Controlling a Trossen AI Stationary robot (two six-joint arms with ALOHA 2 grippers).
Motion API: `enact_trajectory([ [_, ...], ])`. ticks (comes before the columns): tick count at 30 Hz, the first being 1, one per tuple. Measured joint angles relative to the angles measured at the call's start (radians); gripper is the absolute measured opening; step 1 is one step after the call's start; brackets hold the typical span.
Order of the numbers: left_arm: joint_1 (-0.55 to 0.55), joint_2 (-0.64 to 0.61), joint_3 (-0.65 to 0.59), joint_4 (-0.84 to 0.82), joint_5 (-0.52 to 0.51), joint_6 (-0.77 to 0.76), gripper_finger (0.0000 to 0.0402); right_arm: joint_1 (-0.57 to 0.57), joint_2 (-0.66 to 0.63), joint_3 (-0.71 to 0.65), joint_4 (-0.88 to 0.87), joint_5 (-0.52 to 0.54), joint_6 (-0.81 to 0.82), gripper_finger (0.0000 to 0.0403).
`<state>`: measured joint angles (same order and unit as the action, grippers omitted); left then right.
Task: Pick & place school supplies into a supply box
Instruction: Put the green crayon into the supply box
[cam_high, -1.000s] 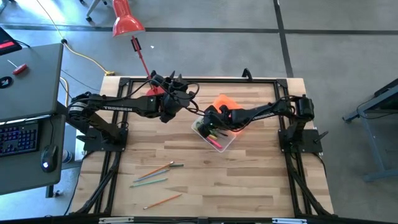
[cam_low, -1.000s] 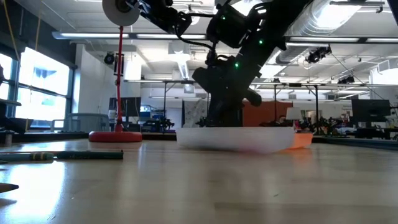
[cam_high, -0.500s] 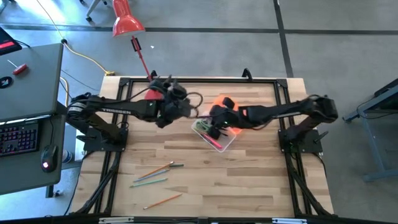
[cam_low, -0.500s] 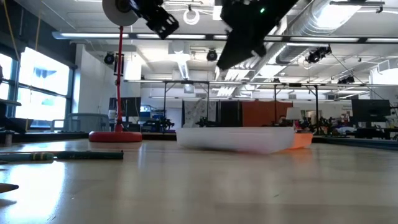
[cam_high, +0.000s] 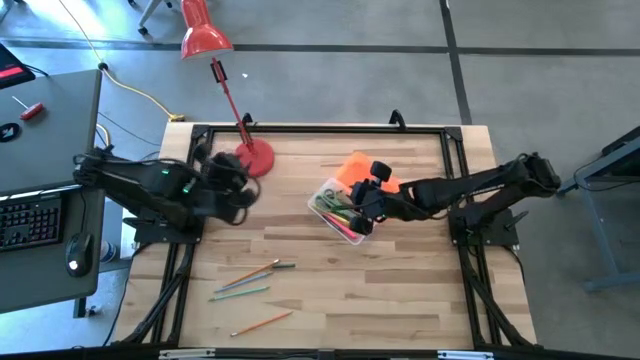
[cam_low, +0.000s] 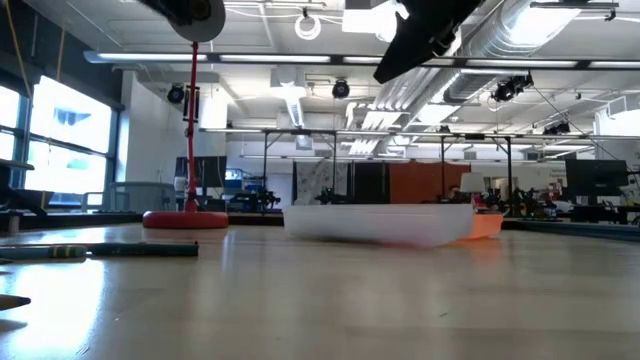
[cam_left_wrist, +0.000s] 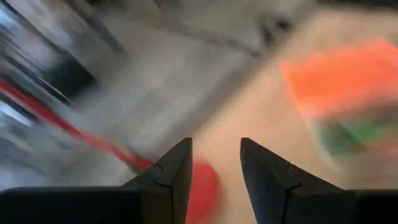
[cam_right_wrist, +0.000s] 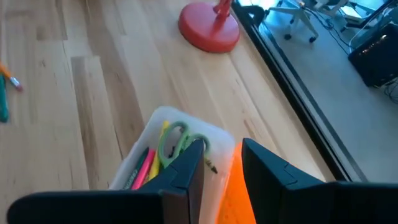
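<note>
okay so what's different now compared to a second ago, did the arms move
Yes. The left gripper has pulled back from beside the supply box toward its own side of the table, fingers open and empty. The right gripper has lifted out of the box and drawn back a little toward its base, also open. The box, its orange lid, the loose pencils and the red lamp stayed put.

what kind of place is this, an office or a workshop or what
Probably a robotics lab or open workshop: bare concrete floor, exposed ceiling ducts, a desk with a keyboard beside the wooden table.
</note>
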<state>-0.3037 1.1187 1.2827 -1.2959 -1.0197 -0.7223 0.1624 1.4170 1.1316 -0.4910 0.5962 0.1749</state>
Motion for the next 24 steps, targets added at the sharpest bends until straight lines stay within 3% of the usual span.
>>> enact_trajectory([
  [3,-0.012,-0.034,-0.001,-0.048,0.248,-0.102,0.0166,0.002,0.0,0.0,0.01,-0.003,-0.001,0.0087],
  [5,-0.013,-0.035,-0.001,-0.014,0.308,-0.114,0.0166,0.001,0.006,0.0,0.049,-0.023,-0.001,0.0087],
  [11,-0.017,0.023,-0.002,0.078,0.292,-0.004,0.0166,0.005,0.123,-0.001,0.185,-0.293,-0.114,0.0087],
  [16,-0.017,0.047,-0.003,0.053,0.181,-0.033,0.0166,0.041,0.288,0.0,0.53,-0.486,-0.275,0.0087],
  [19,-0.017,0.042,-0.002,0.053,0.208,-0.068,0.0166,0.059,0.402,-0.001,0.687,-0.584,-0.359,0.0087],
  [24,-0.017,0.039,-0.002,0.051,0.273,-0.069,0.0166,0.089,0.573,-0.001,0.952,-0.685,-0.362,0.0088],
])
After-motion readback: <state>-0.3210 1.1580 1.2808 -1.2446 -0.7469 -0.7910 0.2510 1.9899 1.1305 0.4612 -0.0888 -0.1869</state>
